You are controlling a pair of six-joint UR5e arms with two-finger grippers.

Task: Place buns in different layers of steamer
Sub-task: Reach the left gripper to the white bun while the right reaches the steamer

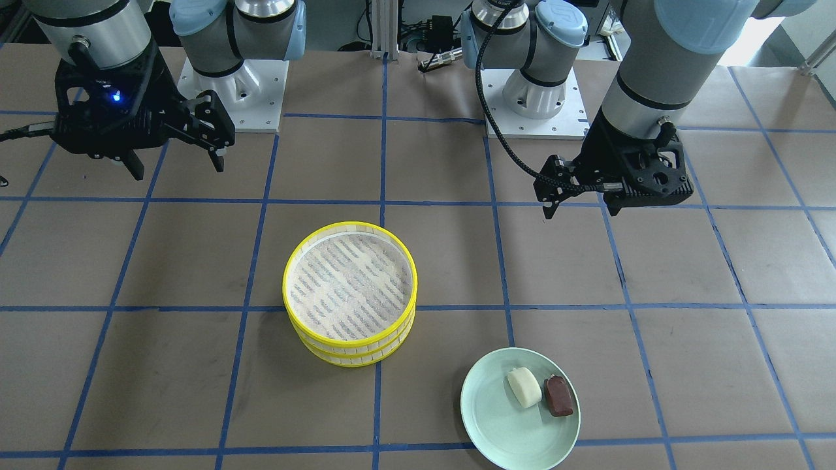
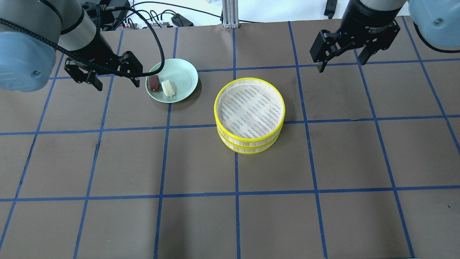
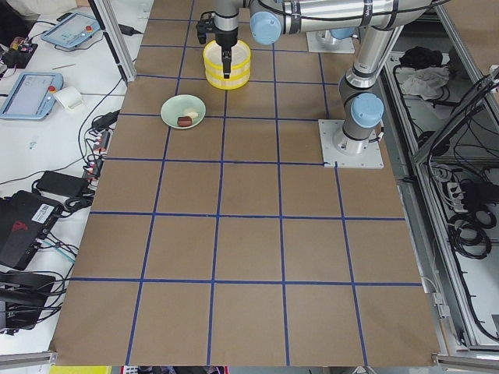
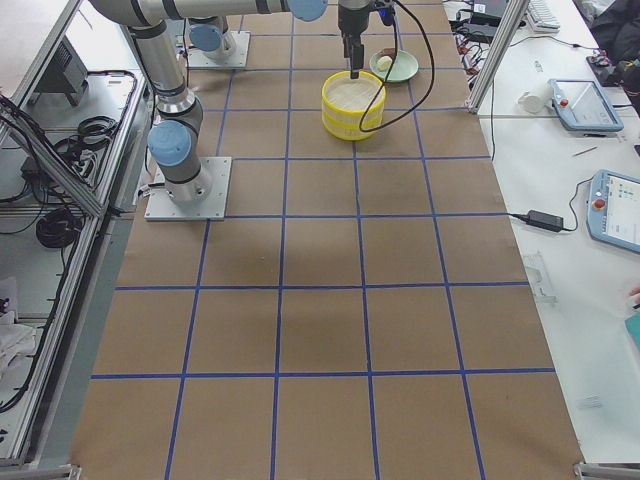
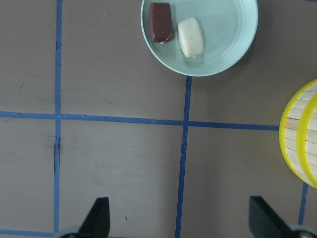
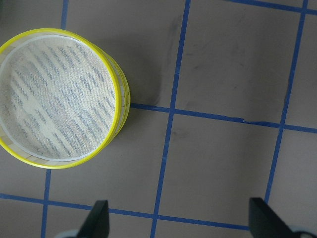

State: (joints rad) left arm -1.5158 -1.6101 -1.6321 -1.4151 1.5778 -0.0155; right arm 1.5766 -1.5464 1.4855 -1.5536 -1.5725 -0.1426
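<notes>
Left gripper hangs over the brown paper-covered bench, fingers spread wide, nothing between them. Just beside it, toward mid-bench, is a pale green round plate carrying both buns. The dark reddish-brown oblong bun is the one nearer this gripper. The cream-white oblong bun lies just beside it on the steamer side, with barely a sliver of plate between them.

Left wrist view: the plate sits ahead of the fingertips, buns close to the centre line. Both long axes run away from the gripper, so crosswise to the line its fingers close along. My guess is that it could take a bun across the short width with no wrist turn, just forward and down.

Snag, as I judge it: one finger must slip into that narrow gap or it will nudge the neighbouring bun.

Yellow-rimmed round steamer with woven slatted bottoms: two trays stacked mid-bench, well apart from the plate. Only the blue tape grid shows between them. Top tray empty. The lower tray is covered by it, so its inside is hidden. The lower layer looks unreachable until the top tray is lifted off.

Right gripper, also spread and empty, hovers near the steamer, well apart from the plate. Likely split: left arm for buns, right for the tray.
</notes>
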